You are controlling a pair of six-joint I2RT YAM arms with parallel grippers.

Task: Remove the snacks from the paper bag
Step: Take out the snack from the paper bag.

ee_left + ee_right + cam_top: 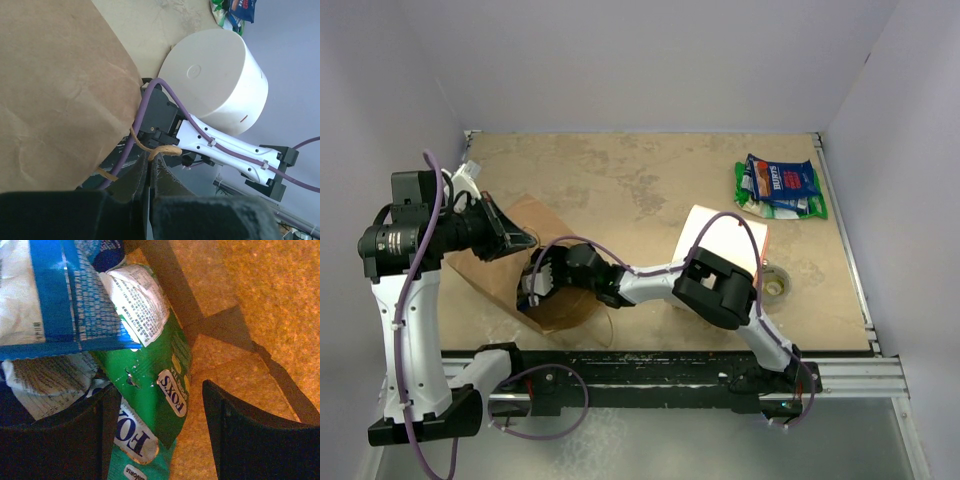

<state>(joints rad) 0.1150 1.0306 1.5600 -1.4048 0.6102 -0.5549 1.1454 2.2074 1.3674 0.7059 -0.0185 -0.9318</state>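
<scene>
The brown paper bag lies at the left with its mouth toward the right arm. My left gripper is shut on the bag's twisted paper handle and holds the mouth up; the bag fills the left of the left wrist view. My right gripper reaches into the bag mouth. In the right wrist view it is open, with a green snack packet lying between its fingers, nearer the left one. A blue snack packet lies above it. More snacks lie on the table at the far right.
A large white cylinder stands right of centre behind the right arm, and also shows in the left wrist view. A small clear tape roll lies to its right. Walls close the table on the left, back and right.
</scene>
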